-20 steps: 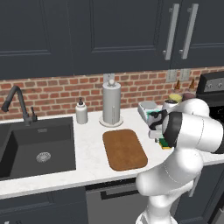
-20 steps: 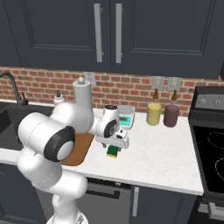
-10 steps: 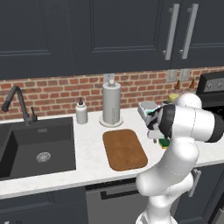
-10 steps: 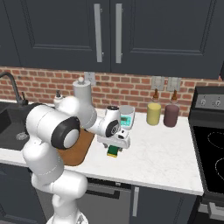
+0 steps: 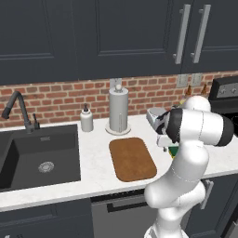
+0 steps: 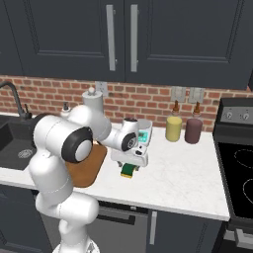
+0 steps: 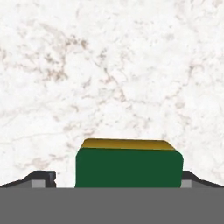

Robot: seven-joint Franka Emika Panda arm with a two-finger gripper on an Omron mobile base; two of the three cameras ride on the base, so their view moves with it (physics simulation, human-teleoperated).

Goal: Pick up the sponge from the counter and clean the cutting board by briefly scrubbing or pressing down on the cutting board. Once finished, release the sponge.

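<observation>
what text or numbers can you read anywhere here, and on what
No text can be read in any view.
The scale has a teal display, too small and blurred to show any digits.
The two bottles by the brick wall carry no readable label.
The stove panel shows round knobs with no legible markings.
The sponge and the counter bear no print.

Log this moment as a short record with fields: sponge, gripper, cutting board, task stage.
sponge: sponge on the counter, green face toward the hand camera, between the fingertips
gripper: gripper low over the sponge, a fingertip on each side; closure unclear
cutting board: cutting board bare, left of the sponge
task stage: sponge not yet lifted
</observation>
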